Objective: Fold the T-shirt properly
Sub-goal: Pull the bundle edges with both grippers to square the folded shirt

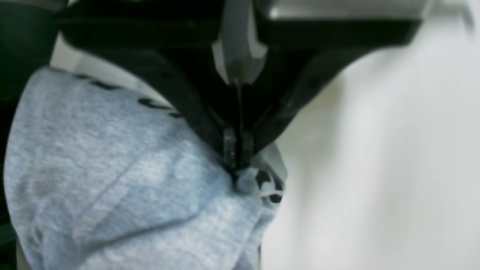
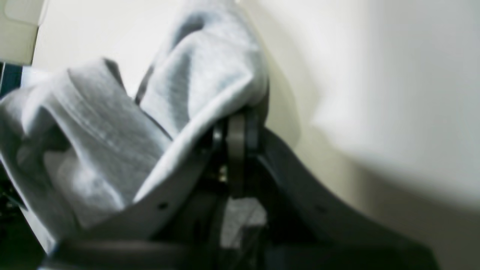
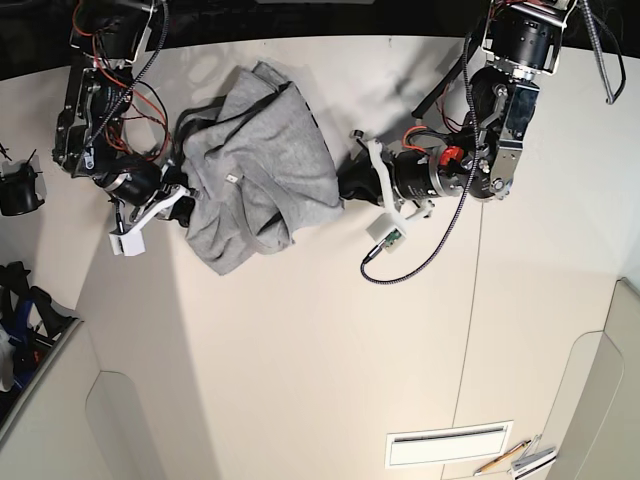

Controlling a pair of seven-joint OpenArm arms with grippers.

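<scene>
The heather-grey T-shirt (image 3: 258,165) hangs bunched between my two grippers above the cream table (image 3: 330,350), with a small neck label showing on its middle. My left gripper (image 3: 343,186) is shut on the shirt's right edge; in the left wrist view its fingertips (image 1: 236,157) pinch grey cloth (image 1: 123,187) beside a white label with black marks. My right gripper (image 3: 190,200) is shut on the shirt's left edge; in the right wrist view the cloth (image 2: 112,123) drapes over the closed fingers (image 2: 236,138).
A white vent plate (image 3: 450,445) and a pencil-like tool (image 3: 505,458) lie near the front right. Dark equipment (image 3: 25,330) stands off the table's left edge. Cables hang from both arms.
</scene>
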